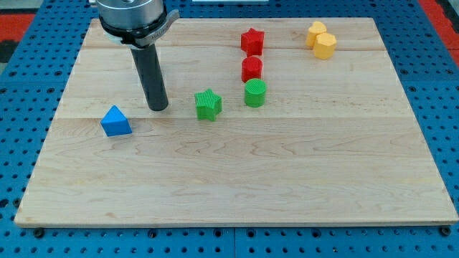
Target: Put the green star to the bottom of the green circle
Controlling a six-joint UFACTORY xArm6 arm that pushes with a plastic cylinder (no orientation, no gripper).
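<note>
The green star (208,104) lies on the wooden board (237,179), left of centre. The green circle (255,93) stands just to its right and slightly higher in the view, a small gap apart. My tip (158,107) rests on the board to the left of the green star, about a block's width away, not touching it. The rod rises from the tip toward the view's top left.
A blue triangle (115,122) lies left of my tip. A red circle (252,69) touches the green circle from above, with a red star (252,41) higher up. Two yellow blocks (321,40) sit at the top right.
</note>
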